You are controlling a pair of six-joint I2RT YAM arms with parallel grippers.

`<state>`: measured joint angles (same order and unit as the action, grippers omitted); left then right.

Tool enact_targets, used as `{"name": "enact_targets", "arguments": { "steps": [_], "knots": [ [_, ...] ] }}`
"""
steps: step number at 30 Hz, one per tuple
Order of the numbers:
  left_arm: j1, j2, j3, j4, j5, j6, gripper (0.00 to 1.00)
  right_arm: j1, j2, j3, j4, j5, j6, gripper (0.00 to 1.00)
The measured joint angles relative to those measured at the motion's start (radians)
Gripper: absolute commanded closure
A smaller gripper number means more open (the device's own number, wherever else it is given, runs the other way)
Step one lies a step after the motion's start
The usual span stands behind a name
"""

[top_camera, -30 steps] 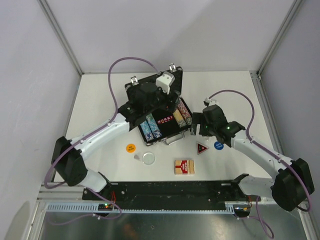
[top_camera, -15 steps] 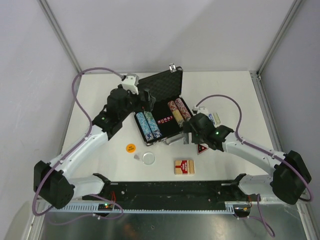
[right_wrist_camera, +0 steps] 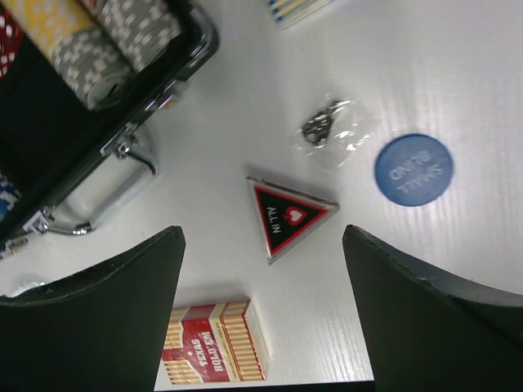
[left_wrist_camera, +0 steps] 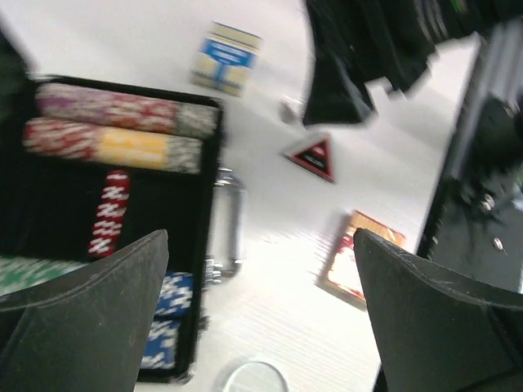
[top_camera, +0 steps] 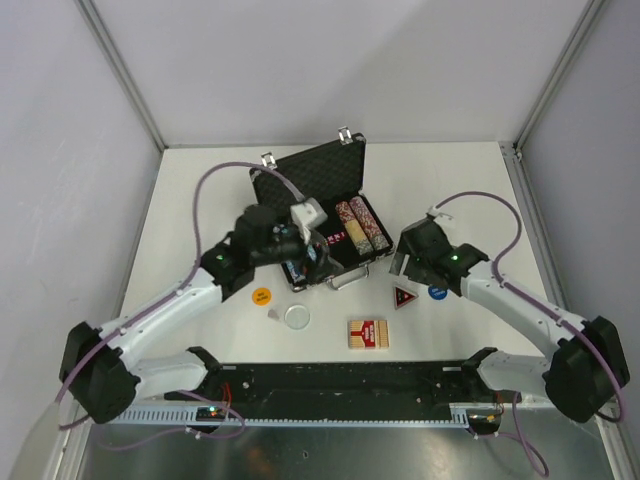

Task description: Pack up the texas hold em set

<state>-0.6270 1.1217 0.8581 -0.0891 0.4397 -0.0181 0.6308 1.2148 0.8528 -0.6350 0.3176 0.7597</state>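
The black briefcase (top_camera: 345, 170) lies open at mid-table, foam lid up at the back. Rows of poker chips (left_wrist_camera: 122, 110) and red dice (left_wrist_camera: 110, 214) sit inside. My left gripper (top_camera: 314, 258) is open and empty over the case's front left part; its fingers (left_wrist_camera: 82, 318) frame the case handle (left_wrist_camera: 225, 220). My right gripper (top_camera: 405, 266) is open and empty just above the red triangle (right_wrist_camera: 286, 216), right of the case. A red card deck (right_wrist_camera: 216, 351) lies on the table near the front, and a blue deck (left_wrist_camera: 227, 57) lies right of the case.
A blue round button (top_camera: 437, 292) lies right of the triangle. An orange button (top_camera: 261, 296) and a clear round one (top_camera: 297, 317) lie in front of the case. A small plastic bag (right_wrist_camera: 331, 131) lies beside the blue button. The black base rail (top_camera: 340, 378) runs along the near edge.
My left arm has swung from the case's back left round to its front left. My right gripper has drawn back to the right, away from the case handle.
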Motion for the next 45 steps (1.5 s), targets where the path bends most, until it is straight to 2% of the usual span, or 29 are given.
{"name": "enact_targets", "arguments": {
  "steps": [7, 15, 20, 29, 40, 43, 45],
  "knots": [
    [-0.272, 0.168, 0.003, -0.071, 0.01, 0.138, 0.0, -0.136, -0.087, 0.0, -0.076, -0.001, 0.004, 0.16],
    [-0.419, 0.286, 0.019, -0.111, -0.1, 0.239, 0.0, -0.283, -0.171, -0.023, -0.099, -0.045, -0.005, 0.17],
    [-0.548, 0.372, 0.021, -0.112, -0.18, 0.299, 0.0, -0.314, -0.225, -0.072, -0.104, -0.071, -0.005, 0.17],
    [-0.575, 0.508, 0.072, -0.122, -0.253, 0.36, 0.02, -0.348, -0.317, -0.153, -0.105, -0.119, -0.006, 0.16],
    [-0.575, 0.608, 0.113, -0.111, -0.283, 0.356, 0.01, -0.37, -0.334, -0.183, -0.085, -0.179, -0.032, 0.16],
    [-0.576, 0.622, 0.119, -0.103, -0.276, 0.34, 0.07, -0.381, -0.339, -0.183, -0.085, -0.184, -0.039, 0.16],
    [-0.575, 0.626, 0.12, -0.1, -0.273, 0.332, 0.14, -0.388, -0.342, -0.183, -0.085, -0.187, -0.043, 0.16]
  ]
}}
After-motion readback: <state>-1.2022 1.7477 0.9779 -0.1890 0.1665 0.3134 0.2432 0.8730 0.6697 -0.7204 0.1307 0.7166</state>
